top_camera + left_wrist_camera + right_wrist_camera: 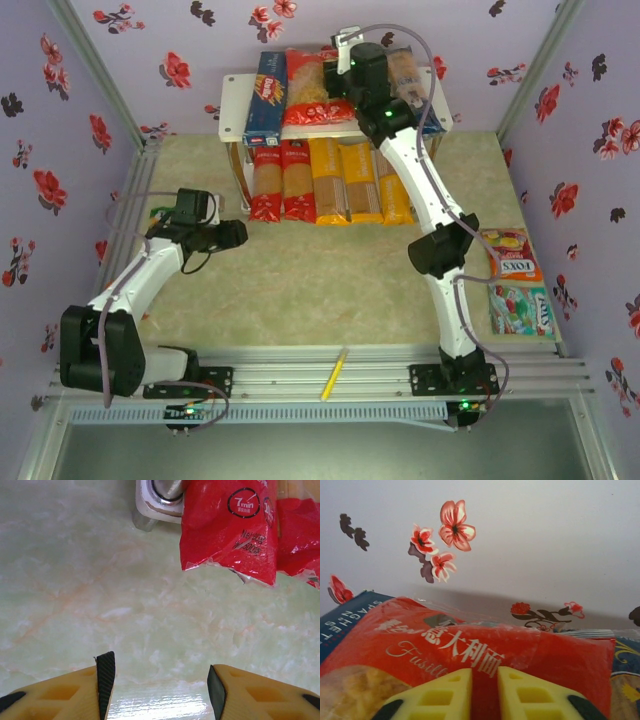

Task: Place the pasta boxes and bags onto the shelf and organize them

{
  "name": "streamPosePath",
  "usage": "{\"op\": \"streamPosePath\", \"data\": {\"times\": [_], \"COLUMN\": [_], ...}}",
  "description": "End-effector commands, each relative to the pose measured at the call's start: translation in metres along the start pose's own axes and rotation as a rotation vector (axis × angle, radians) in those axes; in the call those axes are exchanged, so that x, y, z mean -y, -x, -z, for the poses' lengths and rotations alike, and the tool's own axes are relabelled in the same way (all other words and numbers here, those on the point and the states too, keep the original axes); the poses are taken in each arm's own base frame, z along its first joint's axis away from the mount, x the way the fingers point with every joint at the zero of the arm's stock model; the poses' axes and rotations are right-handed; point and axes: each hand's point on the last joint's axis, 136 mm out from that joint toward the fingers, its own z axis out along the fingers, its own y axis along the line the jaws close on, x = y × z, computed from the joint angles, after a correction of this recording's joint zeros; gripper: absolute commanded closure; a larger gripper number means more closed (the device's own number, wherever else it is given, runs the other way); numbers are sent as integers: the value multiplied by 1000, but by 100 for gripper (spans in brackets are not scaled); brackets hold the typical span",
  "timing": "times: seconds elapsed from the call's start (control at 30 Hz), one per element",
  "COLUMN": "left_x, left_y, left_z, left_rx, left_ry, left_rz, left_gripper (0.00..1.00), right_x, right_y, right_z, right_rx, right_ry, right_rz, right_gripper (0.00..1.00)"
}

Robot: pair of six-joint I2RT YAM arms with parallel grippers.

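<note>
The white shelf (232,92) stands at the back of the table. Its top tier holds a long dark-blue box (266,95), a wide red bag (314,92) and more bags under my right arm. Red-ended (267,182) and yellow-orange (343,182) spaghetti bags lie side by side on the lower level. My right gripper (346,46) hovers over the back end of the wide red bag (470,645). Its fingers (485,672) stand a narrow gap apart and pinch nothing visible. My left gripper (238,236) is open over bare table, near a red bag end (230,530) and a shelf foot (156,501).
Two colourful sweets packets (510,255) (520,308) lie at the right edge. A yellow pen (334,375) rests on the front rail. A small packet (160,215) sits by the left wall. Flowered walls close in on three sides.
</note>
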Motion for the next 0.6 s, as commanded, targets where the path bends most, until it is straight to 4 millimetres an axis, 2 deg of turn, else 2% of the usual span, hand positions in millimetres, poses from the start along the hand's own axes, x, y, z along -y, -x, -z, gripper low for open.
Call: {"op": "streamPosePath", "data": {"times": [0.0,0.1,0.27,0.37,0.57], "left_x": [5,6,6,6,5], "left_y": [13,14,15,17,24], "left_z": [2,2,3,4,4], "left_rx": [21,26,43,65,115], "left_ry": [-21,-24,-30,-36,-35], "left_rz": [-18,-13,-5,-4,0], "left_gripper": [46,45,46,46,46], "right_x": [7,7,6,6,-1], "right_y": [-33,-23,7,32,94], "right_z": [-7,-1,12,23,56], "right_rx": [-110,-91,-5,87,302], "right_ry": [-8,-6,4,12,72], "right_rz": [3,-1,-29,-52,-89], "right_gripper": [71,63,42,32,19]}}
